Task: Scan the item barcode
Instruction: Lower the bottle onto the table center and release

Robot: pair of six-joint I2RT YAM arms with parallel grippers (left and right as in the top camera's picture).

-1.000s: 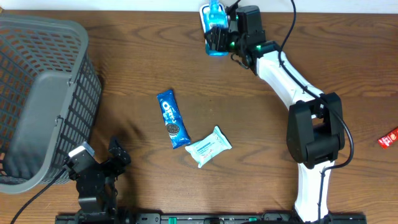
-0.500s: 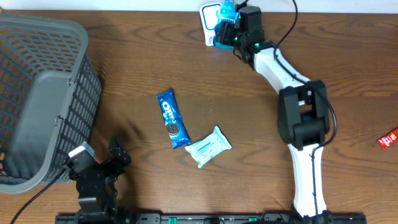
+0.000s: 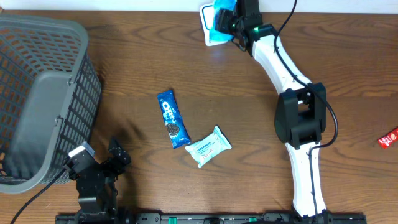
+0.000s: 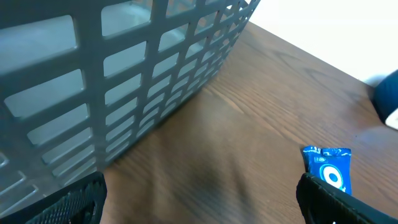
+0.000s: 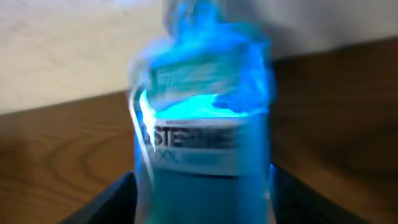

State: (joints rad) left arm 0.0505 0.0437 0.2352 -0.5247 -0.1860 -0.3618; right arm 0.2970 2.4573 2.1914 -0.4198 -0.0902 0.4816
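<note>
Basket point(image 3: 81, 99): just left of the left pincer, on the table point(image 3: 249, 124).
Left pincer point(image 3: 99, 160): spread wide, holding nothing.
Cookie pack point(image 3: 172, 118): ahead and right of the left pincer, well apart from it.
Wipes point(image 3: 208, 147): just beside the cookie pack, well short of the right pincer.
Bottle point(image 3: 214, 28): blue and blurred, probably mouthwash; between the right pincer's fingers.
Right pincer point(image 3: 229, 23): clamped on the bottle's sides at the table's far edge.
Red packet point(image 3: 389, 137): well right of the right pincer.

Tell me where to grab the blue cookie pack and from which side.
Probably best from above, pinching the cookie pack across its narrow width near the middle: it lies flat and long on the table, and the wipes pack sits close by its near end.
</note>
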